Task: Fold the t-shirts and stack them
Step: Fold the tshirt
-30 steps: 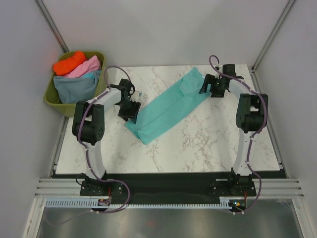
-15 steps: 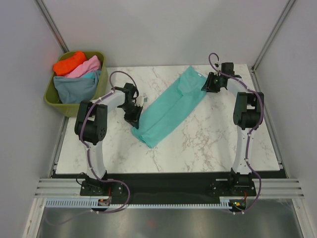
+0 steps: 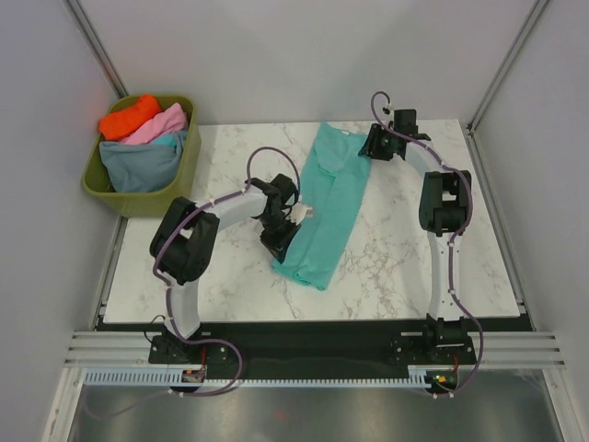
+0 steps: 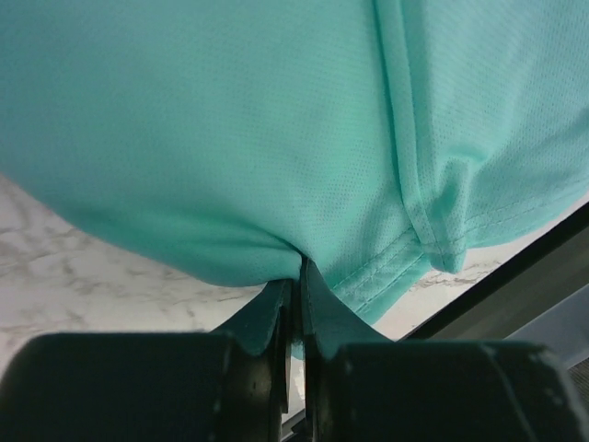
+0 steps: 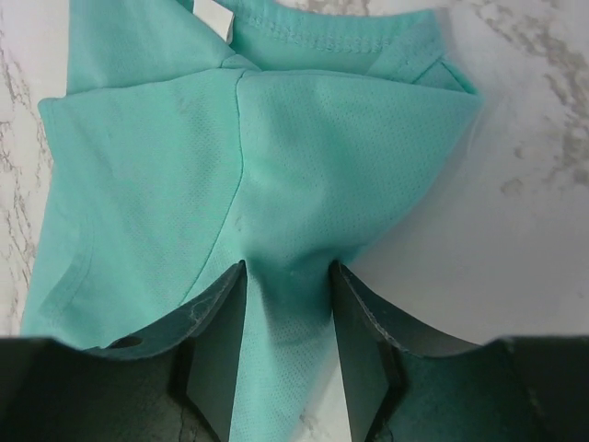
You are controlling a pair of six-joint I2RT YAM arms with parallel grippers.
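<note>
Barely started: my left claw (image 4: pixel 296 274) grips the half-folded teal shirt (image 3: pixel 333 195), my right claw is part open at it; other shirts (image 3: pixel 147 124) sit in the tub (image 3: pixel 190 152) at ten o'clock.

arms: left arm (image 3: pixel 225 203), right arm (image 3: pixel 448 276), white links, bulky black joint housings
cables: mauve cable (image 3: pixel 260 155) looped along each arm
bases: black base (image 3: pixel 184 348) blocks
left gripper (image 4: pixel 294 273): dark matte fingers
right gripper (image 5: pixel 288 269): dark wedge fingers, pale scuffed edges
</note>
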